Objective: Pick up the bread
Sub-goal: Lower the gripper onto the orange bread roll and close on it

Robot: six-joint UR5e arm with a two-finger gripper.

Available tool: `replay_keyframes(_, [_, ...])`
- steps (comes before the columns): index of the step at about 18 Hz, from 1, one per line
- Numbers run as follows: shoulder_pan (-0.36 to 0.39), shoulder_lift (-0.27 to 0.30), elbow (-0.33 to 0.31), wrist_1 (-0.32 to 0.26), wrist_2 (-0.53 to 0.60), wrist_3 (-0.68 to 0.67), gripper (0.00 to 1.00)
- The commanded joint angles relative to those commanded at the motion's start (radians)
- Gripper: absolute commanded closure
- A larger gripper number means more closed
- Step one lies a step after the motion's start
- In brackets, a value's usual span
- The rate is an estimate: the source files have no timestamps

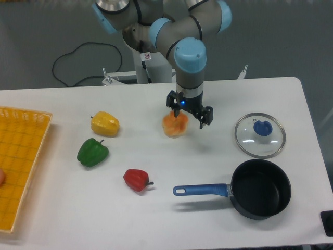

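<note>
The hand [181,121] sits at the bread [174,126] on the table [208,219]

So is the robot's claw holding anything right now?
No. The gripper is right over the bread and hides its top, but the fingers only hover there.

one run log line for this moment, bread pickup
phase: reach | gripper: over bread, not grasping | bread: on table | nearby: yellow pepper, glass lid
</note>
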Motion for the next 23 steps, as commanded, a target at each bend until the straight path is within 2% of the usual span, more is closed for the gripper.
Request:
replay_keyframes(4, [0.018, -0.038, 0.012, 0.002, 0.000, 0.028, 0.02])
replay_keyframes(8, [0.028, -0.052, 0.017, 0.002, -0.002, 0.034, 0.06])
replay_keyframes(18, [0.005, -0.051, 0.000, -0.001, -0.002, 0.032, 0.06])
replay_keyframes(19, [0.003, -0.051, -0.001, -0.001, -0.003, 0.032, 0.09])
replay_keyframes(21, [0.000, -0.051, -0.008, -0.001, -0.003, 0.035, 0.20])
replay_keyframes(23, [-0.002, -0.051, -0.006, -0.001, -0.003, 0.038, 0.35])
